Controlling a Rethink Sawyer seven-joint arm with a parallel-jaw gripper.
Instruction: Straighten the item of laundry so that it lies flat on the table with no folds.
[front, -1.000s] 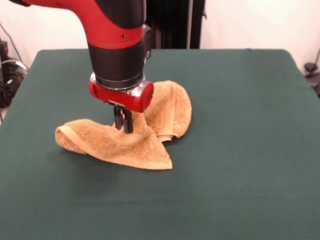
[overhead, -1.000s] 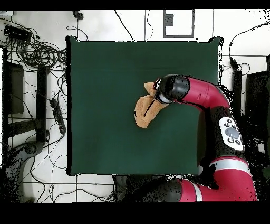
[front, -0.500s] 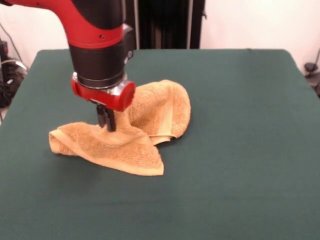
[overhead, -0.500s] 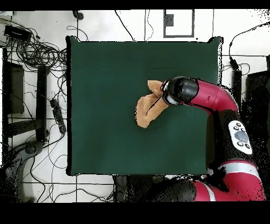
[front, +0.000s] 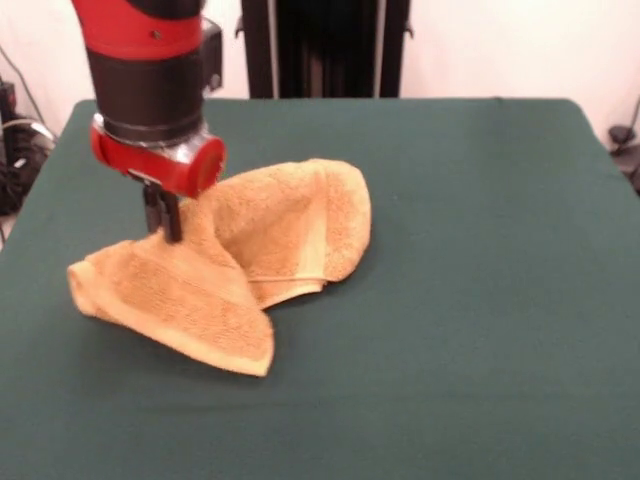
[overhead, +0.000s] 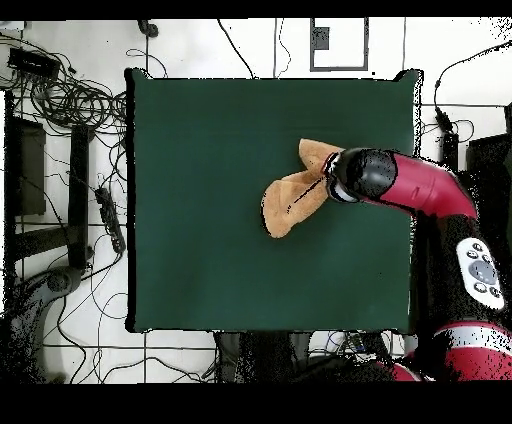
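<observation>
The orange-tan towel (front: 250, 250) lies crumpled and folded on the dark green table (front: 480, 300), left of centre in the front view. My gripper (front: 165, 230) is shut on a raised fold of the towel, holding it pinched up above the table. One flap hangs down toward the front left, another lies folded to the right. In the overhead view the towel (overhead: 295, 195) stretches left of the gripper (overhead: 335, 180), whose fingers are hidden under the red and black arm. The white tag does not show.
Cables and dark equipment (overhead: 60, 100) lie on the floor beyond the table's left side in the overhead view. The robot's black pedestal (front: 320, 45) stands at the table's far edge.
The gripper has dragged the pinched towel to the left in the front view, to the right in the overhead view. The towel has stretched out and its folded parts have spread apart.
</observation>
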